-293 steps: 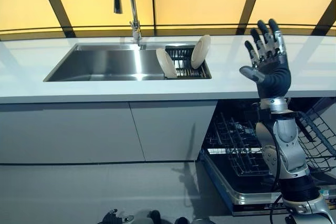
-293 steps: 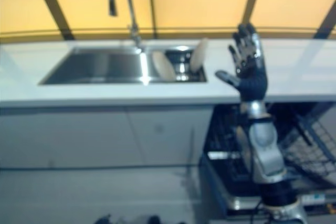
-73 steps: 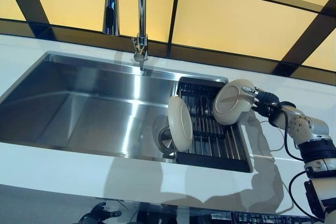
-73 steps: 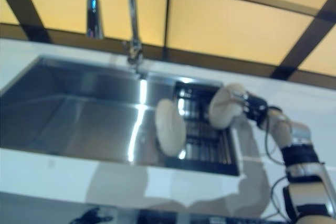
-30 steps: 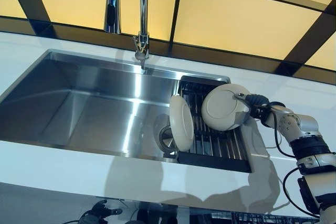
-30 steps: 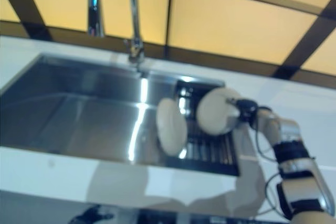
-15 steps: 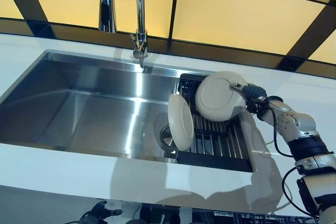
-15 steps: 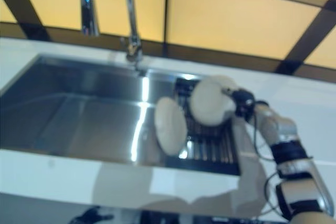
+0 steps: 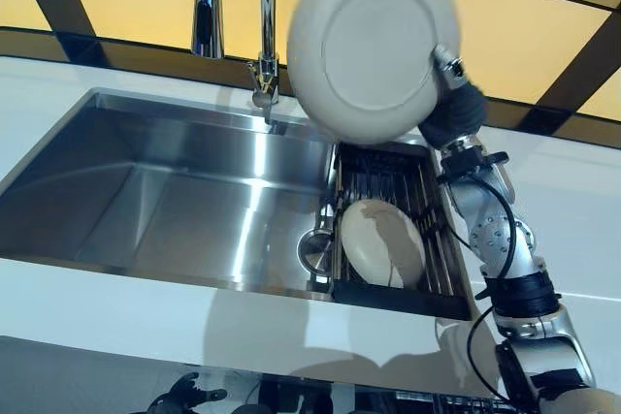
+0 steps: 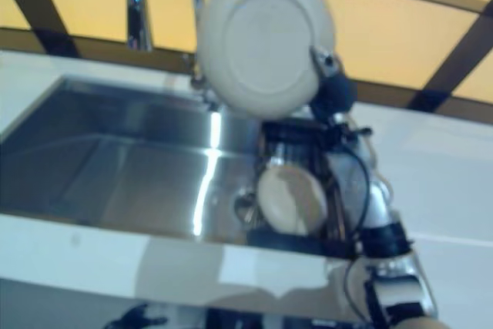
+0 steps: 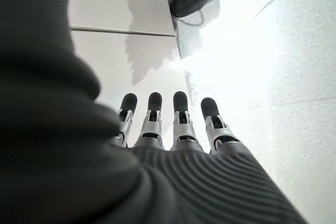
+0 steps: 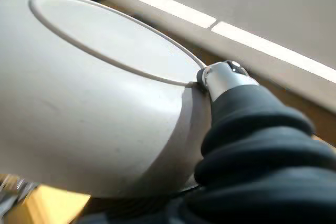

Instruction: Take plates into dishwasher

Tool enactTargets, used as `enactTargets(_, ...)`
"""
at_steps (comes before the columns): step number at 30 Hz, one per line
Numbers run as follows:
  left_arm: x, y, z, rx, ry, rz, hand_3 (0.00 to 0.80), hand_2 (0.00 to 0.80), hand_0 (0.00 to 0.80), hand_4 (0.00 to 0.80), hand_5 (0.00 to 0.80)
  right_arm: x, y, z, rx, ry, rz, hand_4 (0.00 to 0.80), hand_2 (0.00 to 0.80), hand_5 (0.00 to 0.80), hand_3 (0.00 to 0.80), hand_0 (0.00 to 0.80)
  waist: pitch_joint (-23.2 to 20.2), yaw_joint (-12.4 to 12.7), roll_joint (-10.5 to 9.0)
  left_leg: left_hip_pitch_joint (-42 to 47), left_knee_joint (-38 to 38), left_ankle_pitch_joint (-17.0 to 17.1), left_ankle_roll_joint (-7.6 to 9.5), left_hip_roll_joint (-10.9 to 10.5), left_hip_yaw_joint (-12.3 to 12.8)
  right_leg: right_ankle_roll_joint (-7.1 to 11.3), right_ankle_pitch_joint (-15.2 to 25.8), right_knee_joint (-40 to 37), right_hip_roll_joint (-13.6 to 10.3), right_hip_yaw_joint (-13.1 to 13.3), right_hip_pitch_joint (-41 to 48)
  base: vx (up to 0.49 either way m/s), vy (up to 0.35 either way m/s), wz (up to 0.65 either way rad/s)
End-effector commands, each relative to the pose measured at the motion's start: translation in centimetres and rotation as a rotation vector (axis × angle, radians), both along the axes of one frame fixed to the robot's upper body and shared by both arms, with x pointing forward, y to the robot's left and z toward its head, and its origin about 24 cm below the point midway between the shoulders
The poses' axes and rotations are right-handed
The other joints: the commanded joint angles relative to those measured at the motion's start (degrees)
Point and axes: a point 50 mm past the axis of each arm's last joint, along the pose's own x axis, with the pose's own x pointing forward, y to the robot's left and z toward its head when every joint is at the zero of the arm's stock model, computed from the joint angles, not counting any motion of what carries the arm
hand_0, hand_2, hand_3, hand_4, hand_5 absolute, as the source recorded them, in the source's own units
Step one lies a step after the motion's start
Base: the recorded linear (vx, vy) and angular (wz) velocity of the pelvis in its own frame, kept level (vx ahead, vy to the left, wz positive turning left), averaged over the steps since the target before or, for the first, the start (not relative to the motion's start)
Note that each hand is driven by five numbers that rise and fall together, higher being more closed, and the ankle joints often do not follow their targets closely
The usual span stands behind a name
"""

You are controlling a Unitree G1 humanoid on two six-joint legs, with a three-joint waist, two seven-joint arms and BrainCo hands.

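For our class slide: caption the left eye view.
Right hand lifts a plate above the sink rack.

A steel sink [image 9: 146, 201] sits in the white counter [image 9: 116, 312], with yellow lit panels [image 9: 543, 41] at 12 o'clock.

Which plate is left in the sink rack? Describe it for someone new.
Find the steel sink; its right end holds a dark slatted rack. The cream plate lying tilted on that rack is it, unlike the lifted plate gripped by the right robot hand.

Plate [image 9: 374, 46] up over sink [image 9: 146, 191], 2nd plate [image 9: 380, 242] in rack [image 9: 441, 264], sink's right end
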Motion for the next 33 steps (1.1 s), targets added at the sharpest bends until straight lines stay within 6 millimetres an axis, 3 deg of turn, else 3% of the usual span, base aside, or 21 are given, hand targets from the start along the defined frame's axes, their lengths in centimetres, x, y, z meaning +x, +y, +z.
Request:
enactTargets(1, 0.0, -0.6, -0.4, 0.013, 0.025, -0.053, 0.000, 0.000, 0.000, 0.000, 0.000, -1.9, -1.8, 3.0, 0.139, -0.191, -0.065, 0.800, 0.800, 0.800, 0.800, 0.800, -3.72, 1.27, 2.15, 2.84, -0.09, -8.32, 2.85, -0.77, 0.62, 3.51, -4.24, 9.69, -1.37, -1.27, -4.25, 0.019, 0.042, 0.00)
enactTargets(11, -0.4, -0.8, -0.6, 0.008, 0.024, -0.036, 0.000, 0.000, 0.000, 0.000, 0.000, -2.8, -2.4, 2.9, 0.063, -0.278, -0.170, 0.800, 0.800, 0.800, 0.800, 0.800, -4.13, 0.45, 2.67, 2.89, -0.09, -8.65, 3.32, -1.03, 1.10, 4.25, -3.55, 11.26, -1.88, -0.82, -5.27, 0.020, 0.038, -0.03)
enactTargets(14, -0.3, -0.9, -0.6, 0.004, 0.028, -0.034, 0.000, 0.000, 0.000, 0.000, 0.000, -2.9, -2.6, 2.8, -0.016, -0.271, -0.314, 0.800, 0.800, 0.800, 0.800, 0.800, -4.23, 0.23, 2.81, 3.01, -0.09, -8.76, 3.43, -1.10, 1.20, 4.31, -3.56, 11.69, -2.00, -0.58, -5.41, 0.024, 0.040, -0.01)
enactTargets(19, -0.7, -1.4, -0.8, -0.013, 0.027, -0.006, 0.000, 0.000, 0.000, 0.000, 0.000, -3.2, -5.0, 1.5, -0.466, -0.331, -0.871, 0.800, 0.800, 0.800, 0.800, 0.800, -4.29, -0.96, 3.19, 3.14, -0.09, -9.00, 3.89, -1.25, 1.87, 4.94, -2.90, 14.08, -2.21, 0.71, -6.78, 0.016, 0.068, -0.02)
enactTargets(21, -1.0, -1.5, -0.9, -0.016, 0.027, 0.002, 0.000, 0.000, 0.000, 0.000, 0.000, -3.5, -5.8, 0.9, -0.644, -0.364, -0.999, 0.800, 0.800, 0.800, 0.800, 0.800, -4.25, -1.40, 3.30, 3.18, -0.09, -9.16, 4.04, -1.28, 2.19, 5.17, -2.54, 14.92, -2.34, 1.05, -7.25, 0.012, 0.080, -0.02)
enactTargets(22, -1.3, -1.5, -0.9, -0.018, 0.026, 0.011, 0.000, 0.000, 0.000, 0.000, 0.000, -4.3, -6.9, 0.7, -0.851, -0.432, -1.183, 0.800, 0.800, 0.800, 0.800, 0.800, -4.16, -2.09, 3.29, 3.27, -0.09, -9.26, 4.28, -1.32, 2.59, 5.36, -1.77, 15.83, -2.47, 1.62, -7.81, 0.015, 0.099, -0.17)
enactTargets(25, -1.8, -1.1, -0.9, -0.012, 0.032, 0.018, 0.000, 0.000, 0.000, 0.000, 0.000, -6.0, -9.1, 1.2, -1.185, -0.547, -1.426, 0.800, 0.800, 0.800, 0.800, 0.800, -3.96, -3.61, 3.08, 3.47, -0.09, -9.68, 4.70, -1.31, 3.25, 5.74, -0.52, 17.79, -2.70, 2.63, -8.94, 0.021, 0.119, -0.30)
enactTargets(33, -2.0, -1.0, -0.9, 0.000, 0.047, -0.021, 0.000, 0.000, 0.000, 0.000, 0.000, -8.8, -12.1, 1.5, -1.357, -0.533, -1.593, 0.800, 0.800, 0.800, 0.800, 0.800, -3.25, -6.96, 2.76, 3.55, -0.09, -10.65, 5.14, -1.08, 4.97, 6.39, 1.73, 22.34, -3.04, 4.87, -12.03, -0.003, 0.104, -0.36)
